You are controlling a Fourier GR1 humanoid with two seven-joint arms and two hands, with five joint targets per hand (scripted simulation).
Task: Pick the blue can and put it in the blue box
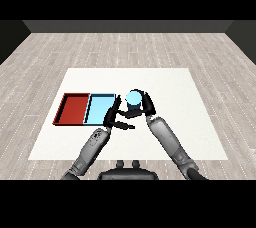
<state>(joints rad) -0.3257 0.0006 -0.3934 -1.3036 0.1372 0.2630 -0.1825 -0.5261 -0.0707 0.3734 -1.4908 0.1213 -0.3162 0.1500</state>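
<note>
The blue can (pixel 133 97) bore no legible label; the right hand (pixel 145 104) was curled round it. The left hand (pixel 113 117), fingers straight, lay at seven o'clock from it, beside the blue tray (pixel 100 108).

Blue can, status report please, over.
Right hand fingers curled round blue can. Left hand open beside light blue tray. Can just right of tray, not yet in.

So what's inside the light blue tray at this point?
The light blue tray shows only its bare floor. The blue can is outside it, to its right, held in the right hand. The left hand covers the tray's near right corner.
</note>
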